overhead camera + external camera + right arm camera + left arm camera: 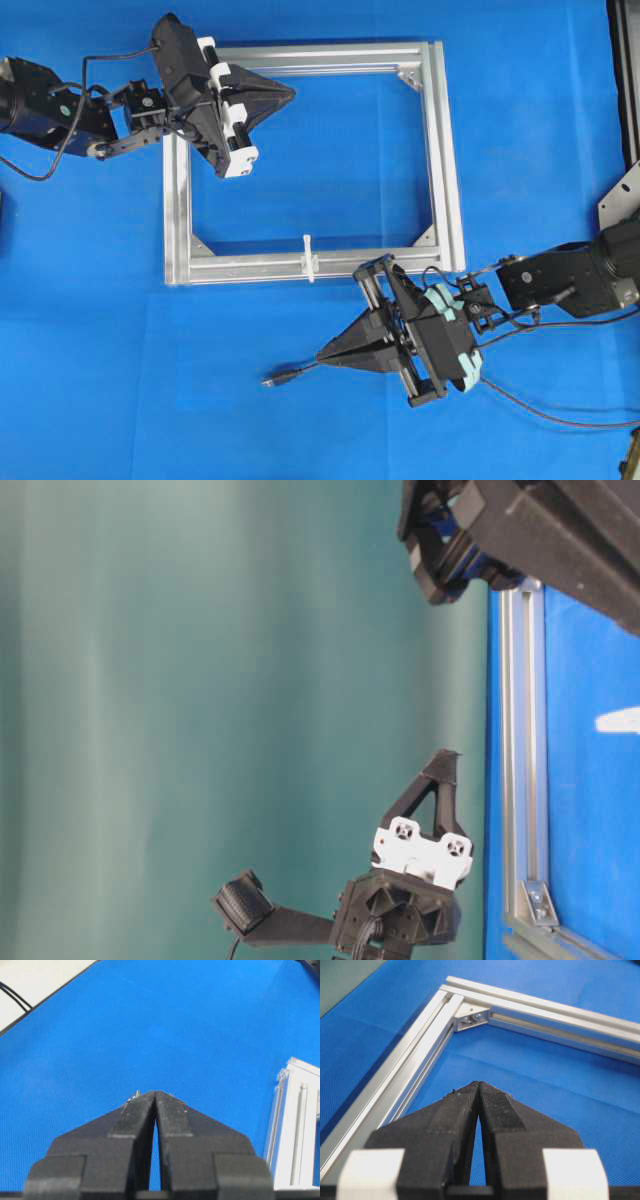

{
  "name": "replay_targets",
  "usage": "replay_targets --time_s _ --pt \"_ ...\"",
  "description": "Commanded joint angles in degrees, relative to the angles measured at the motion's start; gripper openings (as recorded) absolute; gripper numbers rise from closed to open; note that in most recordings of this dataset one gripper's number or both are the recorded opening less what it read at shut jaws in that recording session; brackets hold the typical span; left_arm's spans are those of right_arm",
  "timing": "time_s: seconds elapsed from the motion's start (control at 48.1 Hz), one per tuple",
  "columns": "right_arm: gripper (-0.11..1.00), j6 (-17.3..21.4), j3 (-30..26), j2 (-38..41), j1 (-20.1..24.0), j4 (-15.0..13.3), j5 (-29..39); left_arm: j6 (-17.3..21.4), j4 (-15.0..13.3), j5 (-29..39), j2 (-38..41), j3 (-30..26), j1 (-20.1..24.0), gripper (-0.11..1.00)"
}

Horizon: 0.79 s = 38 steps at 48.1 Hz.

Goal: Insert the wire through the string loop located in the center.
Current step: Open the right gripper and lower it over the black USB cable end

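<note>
Overhead view: silver frame (440, 150) lies on the blue mat (330, 420), centre of picture. The string loop (309, 258) stands upright across the lower bar, roughly mid-bar; small, detail hard to resolve.

The wire (560, 415): its plug end (273, 380) is held up above the mat at lower centre, below the frame and left of the right gripper (323, 355). From the plug it runs right into the right gripper's closed fingertips and is hidden there; it reappears at lower right and leaves the frame edge. The gripper holds the wire.

Right gripper: jaws pressed together, tips meeting, seen plainly in the right wrist view (155, 1094). The wire is pinched between them; a small pale speck at the left tip is too small to identify.

Left gripper (290, 95): upper left, tip over the frame's top bar region. Left wrist view (478, 1085) shows the jaws closed tip to tip, holding nothing.

Table-level view is rotated sideways; the near arm is cut off at the top edge, the loop shows only as a blurred white patch (618, 720).

No readable writing or labels in any view.
</note>
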Motion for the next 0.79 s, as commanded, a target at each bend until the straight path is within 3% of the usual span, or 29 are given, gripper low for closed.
replay_targets --time_s 0.0,0.104,0.645,0.77 --pt "0.00 -0.2 -1.2 -2.4 0.3 -0.1 -0.3 0.1 1.1 0.1 -2.3 -0.5 -0.4 0.00" --pt "-0.05 -0.1 -1.1 -2.7 0.3 -0.5 0.0 0.2 1.1 0.1 -2.3 -0.5 -0.4 0.00" --pt "-0.04 2.1 -1.3 -2.7 0.4 -0.4 1.7 0.4 1.3 0.2 -2.4 -0.4 0.0 0.00" --pt "0.10 2.3 -1.2 -2.7 0.4 -0.2 1.8 0.4 1.3 0.1 -2.4 -0.4 0.0 0.00"
